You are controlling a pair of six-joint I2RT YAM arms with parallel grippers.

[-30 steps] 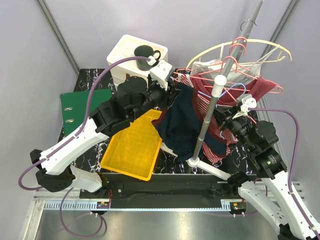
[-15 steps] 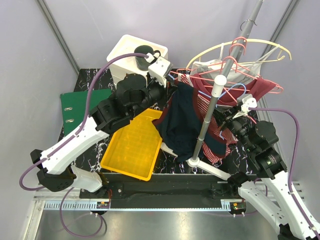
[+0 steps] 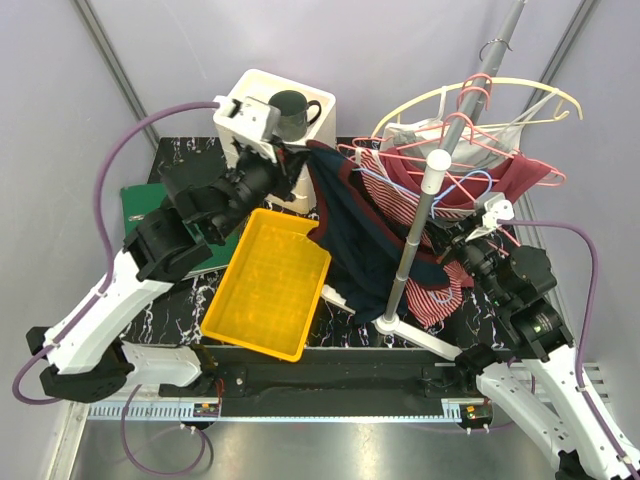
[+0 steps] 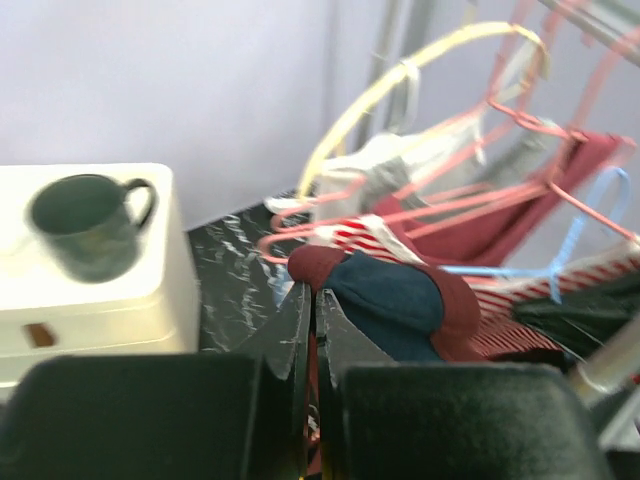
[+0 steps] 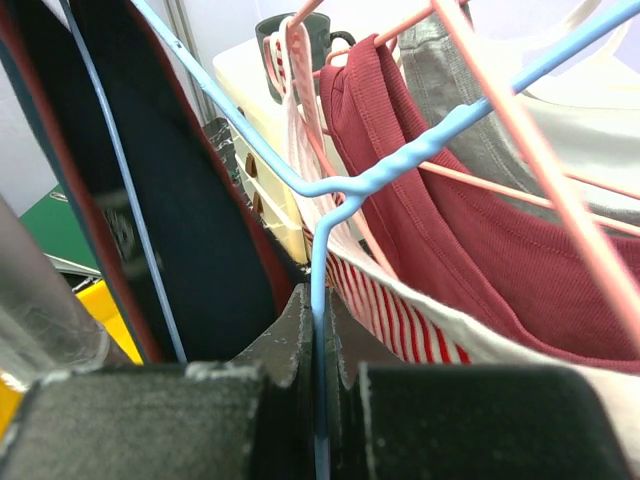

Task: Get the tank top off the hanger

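The left hand (image 4: 313,300) is pressed together on the red-trimmed edge of the navy tank top (image 3: 350,235), hauling it out well to the left of the rack pole (image 3: 405,265), and the cloth runs taut from that pinch back to the pole. Just to the right of the pole, the right hand (image 5: 318,305) is clamped on the wire of the blue hanger (image 5: 400,165), bracing it. Here's the worry: in the right wrist view the hanger's other arm runs down inside the navy cloth, so the strap looks not yet free. Pull harder along this line and the strap may simply bind on the wire rather than slide off. It's a thin bite on the trim, too, so the fabric could slip out of the left hand and spring back towards the pole. If the right hand's hold gives, the whole hanger may come along, and the pink hangers (image 5: 520,125) crowded against it could tangle or drop. The striped top (image 3: 440,295) hanging at the pole could be dragged along with it. A strong sideways tug might even rock the pole itself. And watch the left arm: it sits close by the mug (image 3: 287,112) on the white box (image 3: 265,82), far left of the pole, so a wide swing could knock it onto the counter (image 3: 180,160).
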